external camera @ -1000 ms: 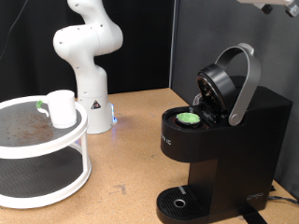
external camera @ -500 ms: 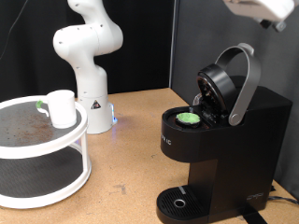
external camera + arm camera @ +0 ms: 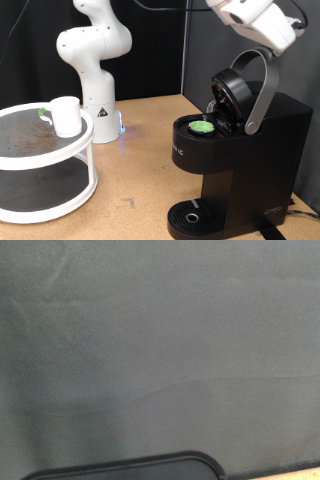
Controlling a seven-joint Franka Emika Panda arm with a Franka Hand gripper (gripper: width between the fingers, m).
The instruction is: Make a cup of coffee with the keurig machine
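Note:
The keurig machine (image 3: 262,140) stands at the exterior view's right with its lid raised and its silver-grey handle (image 3: 262,88) tipped up. A green-topped pod (image 3: 203,127) sits in the open chamber. The cup (image 3: 66,115), a white mug, stands on the top shelf of a round white two-tier stand (image 3: 60,165) at the left. My gripper's white hand (image 3: 252,20) hangs at the top right, just above the raised handle; its fingers do not show. The wrist view shows only a grey backdrop and a dark rounded edge (image 3: 120,468).
The arm's white base (image 3: 95,60) stands at the back, beside the stand. The machine's round drip base (image 3: 190,215) is bare, with no cup on it. A brown tabletop (image 3: 140,160) lies between the stand and the machine. A dark curtain hangs behind.
The white hand has come in from the top right corner, moving left and down towards the raised handle. The machine, pod and cup have not moved.

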